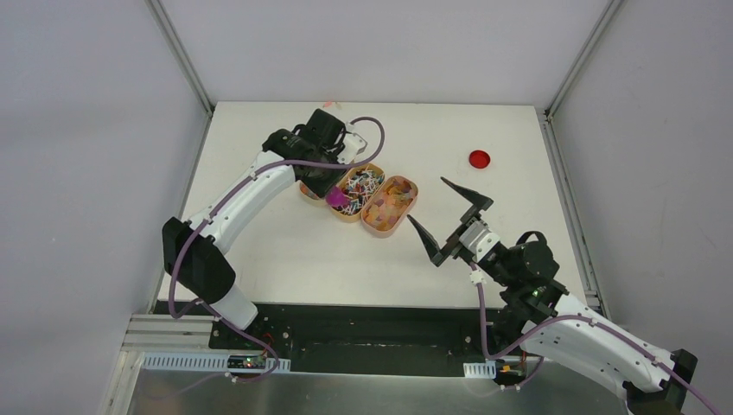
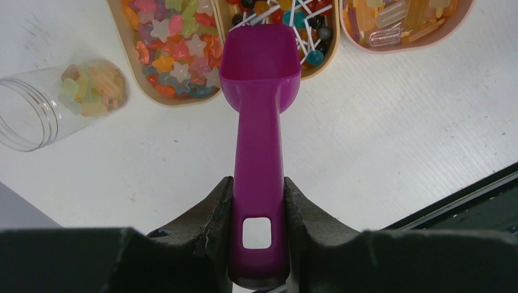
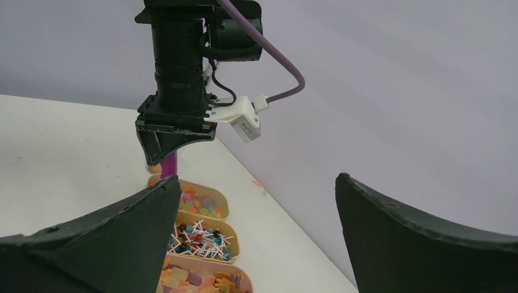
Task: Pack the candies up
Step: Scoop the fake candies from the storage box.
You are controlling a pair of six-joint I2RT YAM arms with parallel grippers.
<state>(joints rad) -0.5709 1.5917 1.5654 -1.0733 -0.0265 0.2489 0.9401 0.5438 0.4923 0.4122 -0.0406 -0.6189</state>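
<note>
The candies lie in three tan oval trays: mixed bright star-shaped bits (image 2: 177, 55), small lollipops on white sticks (image 2: 293, 24) and orange-yellow gummies (image 2: 397, 18). My left gripper (image 2: 258, 189) is shut on the handle of a magenta scoop (image 2: 259, 91). The scoop's bowl looks empty, and its mouth is at the near rim of the lollipop tray (image 1: 363, 186). A clear jar (image 2: 36, 110) lies on its side left of the trays with several pale yellow and orange gummies inside. My right gripper (image 1: 449, 216) stands wide open and empty, right of the gummy tray (image 1: 391, 206).
A flat red disc (image 1: 479, 158) lies at the back right of the white table (image 1: 285, 251). Grey walls enclose the table on three sides. The left arm hides the star tray and the jar from above.
</note>
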